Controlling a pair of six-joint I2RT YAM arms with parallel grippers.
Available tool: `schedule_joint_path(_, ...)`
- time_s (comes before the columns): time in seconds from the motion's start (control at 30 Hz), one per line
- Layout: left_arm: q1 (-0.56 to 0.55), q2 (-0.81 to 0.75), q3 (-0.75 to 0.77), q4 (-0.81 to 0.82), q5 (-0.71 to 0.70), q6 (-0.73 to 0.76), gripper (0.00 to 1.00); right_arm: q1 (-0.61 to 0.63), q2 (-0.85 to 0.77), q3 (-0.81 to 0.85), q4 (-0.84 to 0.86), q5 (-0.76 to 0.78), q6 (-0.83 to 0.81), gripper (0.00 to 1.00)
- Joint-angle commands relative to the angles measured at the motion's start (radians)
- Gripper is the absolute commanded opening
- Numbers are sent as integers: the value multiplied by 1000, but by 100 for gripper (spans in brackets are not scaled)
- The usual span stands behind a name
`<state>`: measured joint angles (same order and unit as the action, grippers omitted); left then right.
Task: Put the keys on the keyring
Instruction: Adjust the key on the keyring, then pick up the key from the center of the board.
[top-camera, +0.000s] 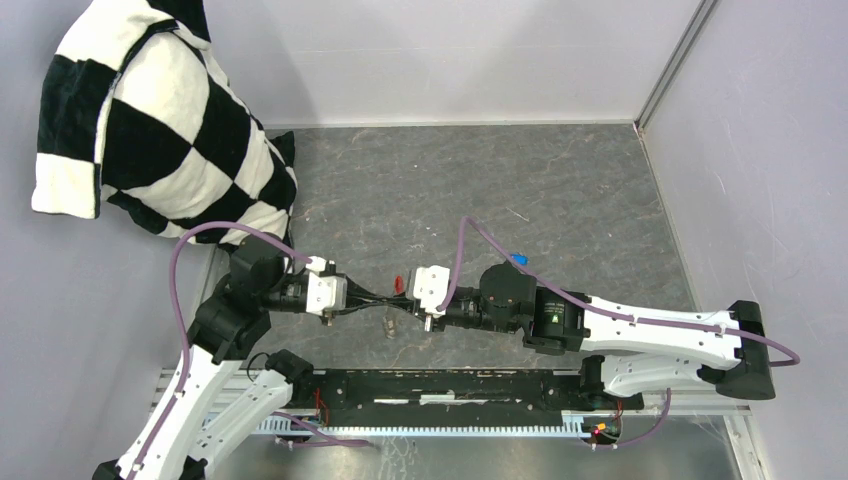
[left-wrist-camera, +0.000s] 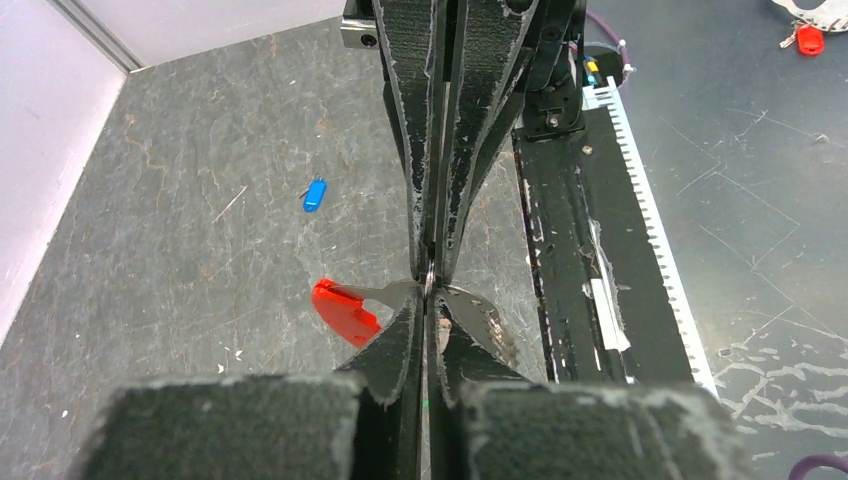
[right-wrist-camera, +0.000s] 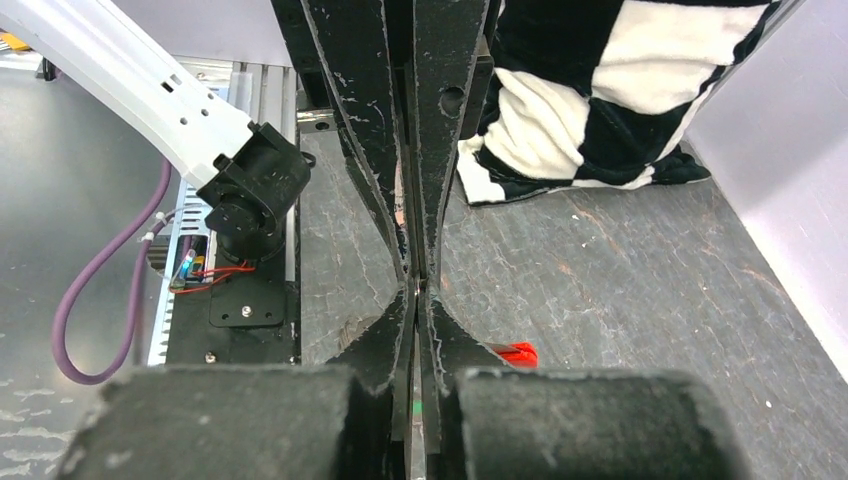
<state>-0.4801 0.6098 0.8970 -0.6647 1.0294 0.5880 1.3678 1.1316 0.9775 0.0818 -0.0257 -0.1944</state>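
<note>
My two grippers meet tip to tip above the middle of the grey table. The keyring's thin metal ring (left-wrist-camera: 428, 275) stands edge-on between the touching tips. Its red leaf-shaped tag (left-wrist-camera: 345, 311) (top-camera: 397, 283) (right-wrist-camera: 515, 352) sticks out to one side, and a grey metal strap (left-wrist-camera: 482, 318) (top-camera: 388, 324) hangs to the other. The left gripper (left-wrist-camera: 428, 296) (top-camera: 384, 297) is shut on the ring. The right gripper (right-wrist-camera: 415, 290) (top-camera: 406, 299) is shut on it from the opposite side. A key with a blue head (left-wrist-camera: 314, 195) (top-camera: 519, 258) lies flat on the table behind the right arm, apart from both grippers.
A black-and-white checkered pillow (top-camera: 160, 130) (right-wrist-camera: 600, 90) leans in the far left corner. A black rail (top-camera: 450, 385) (left-wrist-camera: 570, 280) runs along the table's near edge under the grippers. Purple cables (top-camera: 185, 300) loop off both arms. Pale walls (top-camera: 760, 130) close the back and sides.
</note>
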Motion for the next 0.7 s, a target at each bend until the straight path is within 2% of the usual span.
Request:
schedule_joint_path(0.0, -2, -11, 2, 46, -22, -13, 2, 9, -10, 35, 43, -25, 29, 6)
schedule_joint_path(0.23, -2, -39, -27, 46, -19, 55, 2, 8, -59, 21, 30, 12, 76, 28)
schedule_joint_path(0.43, -2, -78, -52, 46, 0, 95, 2, -2, -138, -11, -17, 175, 162, 65)
schedule_joint_path(0.47, -2, -78, -54, 45, 7, 93, 2, -8, -150, -15, -30, 214, 180, 73)
schedule_joint_path(0.53, -2, -70, -56, 36, 15, 101, 2, -31, -177, -20, -71, 306, 245, 94)
schedule_joint_path(0.57, -2, -68, -58, 33, 15, 101, 2, -51, -184, -23, -93, 340, 281, 98)
schedule_joint_path(0.67, -2, -64, -66, 33, 14, 107, 2, -181, -179, -10, -197, 328, 396, 98)
